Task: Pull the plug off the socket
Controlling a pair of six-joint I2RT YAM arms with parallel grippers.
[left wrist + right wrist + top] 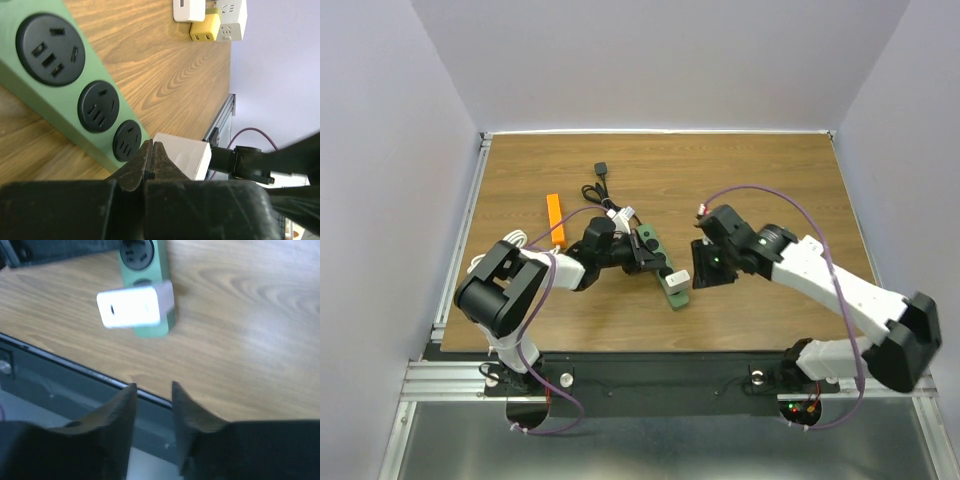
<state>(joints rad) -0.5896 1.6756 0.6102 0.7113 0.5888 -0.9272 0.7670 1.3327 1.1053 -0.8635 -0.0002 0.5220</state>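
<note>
The socket is a long light-green power strip (653, 250) with round black outlets, lying slantwise mid-table. A white plug (677, 278) sits in its near end. In the left wrist view the strip (60, 107) shows three empty outlets with the plug (184, 155) beyond them. My left gripper (645, 256) is shut and empty, its fingertips (150, 156) over the strip beside the plug. My right gripper (703, 278) is open and empty just right of the plug. In its view the plug (132, 307) and strip (145, 260) lie beyond the fingers (125, 405).
An orange block (554, 220) lies left of the strip. The strip's black cord ends in a black plug (602, 168) farther back. Small white and yellow adapters (205, 27) lie right of the strip. The table's near edge and metal rail (60, 375) run in front of the right gripper.
</note>
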